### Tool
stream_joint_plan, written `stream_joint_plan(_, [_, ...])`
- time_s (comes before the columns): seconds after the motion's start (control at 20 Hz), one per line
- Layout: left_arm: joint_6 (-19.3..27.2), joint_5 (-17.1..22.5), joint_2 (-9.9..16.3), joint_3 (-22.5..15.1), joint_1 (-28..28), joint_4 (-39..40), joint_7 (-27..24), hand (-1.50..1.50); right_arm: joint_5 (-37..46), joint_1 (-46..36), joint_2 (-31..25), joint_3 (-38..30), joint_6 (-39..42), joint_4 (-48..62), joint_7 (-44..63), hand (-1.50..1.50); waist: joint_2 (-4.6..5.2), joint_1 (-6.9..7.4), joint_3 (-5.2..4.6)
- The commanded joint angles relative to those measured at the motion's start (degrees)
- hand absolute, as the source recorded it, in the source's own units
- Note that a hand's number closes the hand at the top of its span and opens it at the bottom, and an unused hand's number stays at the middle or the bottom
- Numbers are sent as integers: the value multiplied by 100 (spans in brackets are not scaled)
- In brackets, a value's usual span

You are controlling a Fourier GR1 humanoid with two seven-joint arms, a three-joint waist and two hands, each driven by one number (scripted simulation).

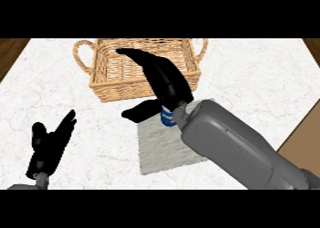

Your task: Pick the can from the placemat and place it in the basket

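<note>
My right hand comes in from the lower right on its grey forearm and stretches up over the counter, and its long fingers are curved round to the left and reach above the near wall of the wicker basket, so that their tips show against the inside of the basket. The thumb points away to the left and a little downward, apart from the fingers — so the hand is wide open and it has hold of nothing. The can is just under my wrist; I see only a small part of it, blue with some white, between the thumb and the beginning of the forearm, and the rest is hidden by my own arm. It seems to stand on the grey placemat, near the mat's far edge, just in front of the basket, but whether my palm touches it I cannot tell. The basket has a handle at each end and it stands at the far side of the white marble counter. My left hand rests low at the left side, fingers up and relaxed, well apart from the placemat. At the right edge a brown board lies on the counter.
</note>
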Motion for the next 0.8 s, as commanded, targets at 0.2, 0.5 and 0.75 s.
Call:
stream_joint_plan(0.2, [-21,160,-34,56,434,193,307,0,25,-2015,-1250,-309,2157,-64,1944,-150,26,-204,-30])
stream_joint_plan(0.5, [-15,81,-113,8,757,89,33,0,-1163,-2542,-1661,-524,4218,-361,2878,-150,18,-243,-26])
stream_joint_plan(0.75, [-43,39,-59,73,816,91,-5,0,-1894,-2728,-1708,-614,5251,-212,3612,-150,57,-218,-24])
